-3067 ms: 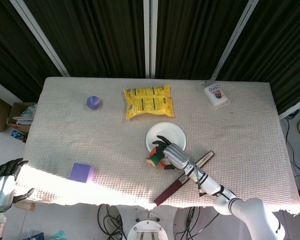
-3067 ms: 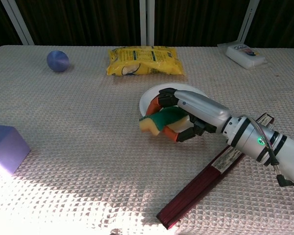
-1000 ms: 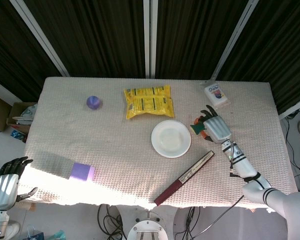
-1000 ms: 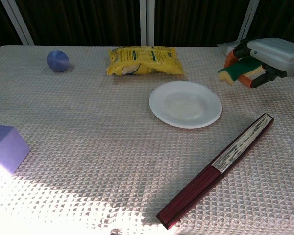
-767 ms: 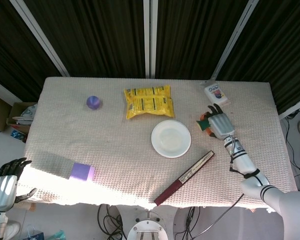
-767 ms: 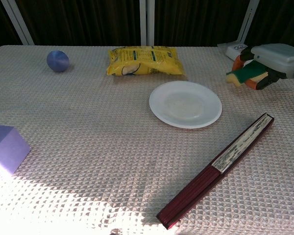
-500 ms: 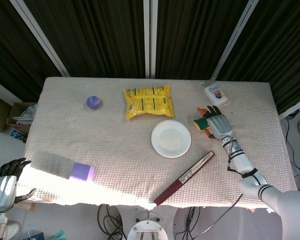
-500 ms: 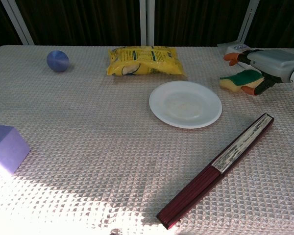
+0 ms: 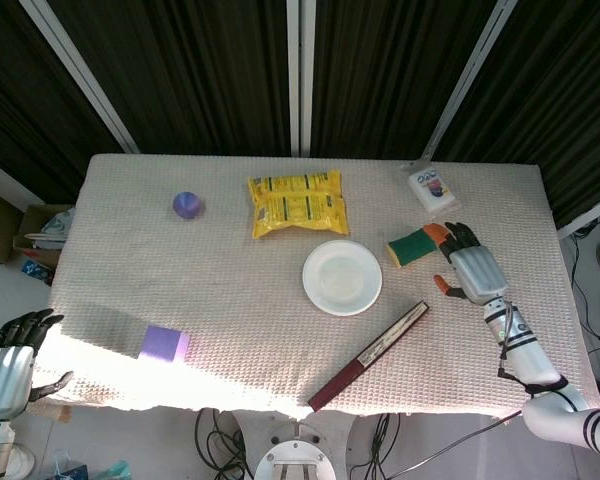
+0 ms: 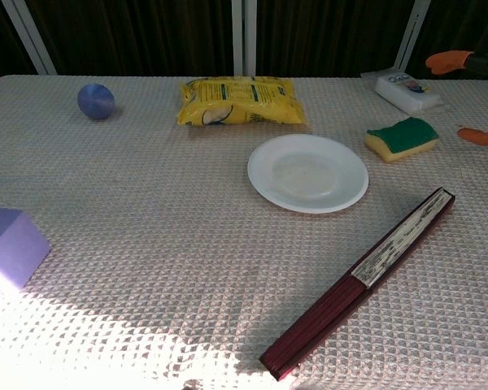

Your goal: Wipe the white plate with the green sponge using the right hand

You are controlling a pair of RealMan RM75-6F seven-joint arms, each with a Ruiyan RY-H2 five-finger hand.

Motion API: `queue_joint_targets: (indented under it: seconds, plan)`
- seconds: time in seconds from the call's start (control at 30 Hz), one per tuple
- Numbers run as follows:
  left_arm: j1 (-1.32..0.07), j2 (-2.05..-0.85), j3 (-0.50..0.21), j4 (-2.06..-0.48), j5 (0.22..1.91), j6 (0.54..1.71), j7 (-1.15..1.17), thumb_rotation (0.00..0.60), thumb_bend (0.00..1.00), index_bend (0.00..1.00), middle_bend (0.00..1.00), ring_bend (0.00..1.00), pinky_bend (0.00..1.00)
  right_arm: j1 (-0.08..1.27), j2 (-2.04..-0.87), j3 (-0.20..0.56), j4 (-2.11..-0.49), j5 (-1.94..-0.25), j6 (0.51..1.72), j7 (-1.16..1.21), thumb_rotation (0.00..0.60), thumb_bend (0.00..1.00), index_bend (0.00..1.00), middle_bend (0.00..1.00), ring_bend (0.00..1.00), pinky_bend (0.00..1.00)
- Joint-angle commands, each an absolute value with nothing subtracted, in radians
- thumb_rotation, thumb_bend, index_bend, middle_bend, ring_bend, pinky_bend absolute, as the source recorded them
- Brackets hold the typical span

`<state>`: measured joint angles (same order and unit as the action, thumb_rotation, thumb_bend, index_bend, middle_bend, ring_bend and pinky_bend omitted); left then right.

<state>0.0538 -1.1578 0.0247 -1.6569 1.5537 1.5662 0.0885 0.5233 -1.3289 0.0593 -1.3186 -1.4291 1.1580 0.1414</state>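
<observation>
Head view: the green sponge [image 9: 412, 247] lies flat on the table [image 9: 230, 330], just right of the white plate [image 9: 342, 277]; apart from it, not on it
Right hand [image 9: 470, 266]: sits just right of the sponge; fingers spread and holding nothing; the fingertips reach toward the sponge's right end, not touching it
Sponge axis: long side runs roughly left to right, tilted a touch up on the right; it points from the plate toward the hand
Nearer hand: right hand by a long way; the left hand [image 9: 8, 360] hangs off the table's left edge, well apart, fingers loosely apart and empty
Judgement: any regrasp would mean reaching left along that long axis; the plate waits just beyond
Chest view adds: yellow underside of the sponge and its green top, plus the clear gap to the plate
Chest view lacks: the right hand is nearly out of frame; only two orange fingertips [image 10: 447, 61] show at the right edge; left hand not shown at all
</observation>
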Motion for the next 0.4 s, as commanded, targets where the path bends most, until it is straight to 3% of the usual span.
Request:
queue_joint_targets:
  seconds: [0.03,0.23,0.4]
  plan:
    - [0.054,-1.159,0.023,-1.654,1.569,1.580,0.087,0.600,0.12,0.20,0.14,0.12,0.14,0.356,-1.151,0.021,-1.520,-1.467,1.378,0.103,0.600,0.28,0.00,0.18,0.00,0.00]
    - [0.057,-1.166,0.017,-1.652,1.583,1.605,0.106,0.600,0.12,0.20,0.14,0.12,0.14,0.210,-1.071,-0.046,-1.601,-1.537,1.543,0.151,0.600,0.28,0.01,0.19,0.00,0.00]
    - [0.056,-1.167,0.016,-1.662,1.580,1.604,0.123,0.600,0.12,0.20,0.14,0.12,0.14,0.144,-1.057,-0.076,-1.592,-1.571,1.594,0.189,0.600,0.28,0.02,0.19,0.00,0.00]
